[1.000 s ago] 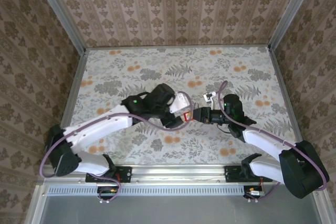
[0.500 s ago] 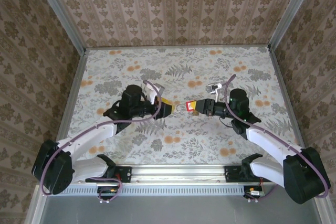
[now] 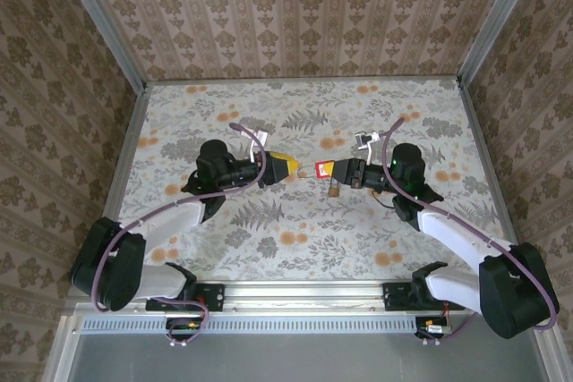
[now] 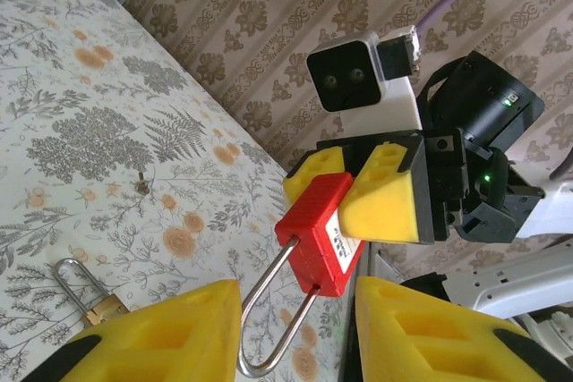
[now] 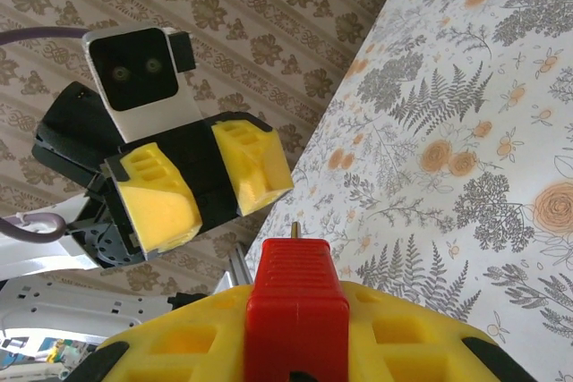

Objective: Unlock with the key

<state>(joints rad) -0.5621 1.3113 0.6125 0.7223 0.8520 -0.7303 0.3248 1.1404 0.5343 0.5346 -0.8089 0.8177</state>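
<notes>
From above, the right gripper (image 3: 334, 171) is clamped on a squarish bright red plastic piece (image 3: 323, 169) held over the flowered table (image 3: 358, 114), with a small brass padlock (image 3: 333, 191) lying on it close by and the left gripper (image 3: 292, 168) facing it nearby. The left wrist view shows that arm's yellow fingers (image 4: 161, 333) apart on nothing, and a thin silvery U-shaped loop (image 4: 269, 310) on the red piece, so whether it is key or lock I cannot tell. The right wrist view shows the grip square; presenting seems to be the step in hand, and next key and keyhole need exact lining-up

Between left pincer (image 3: 288, 167), right pincer (image 3: 339, 172): red padlock (image 3: 324, 170); far table (image 3: 376, 114) free.
</notes>
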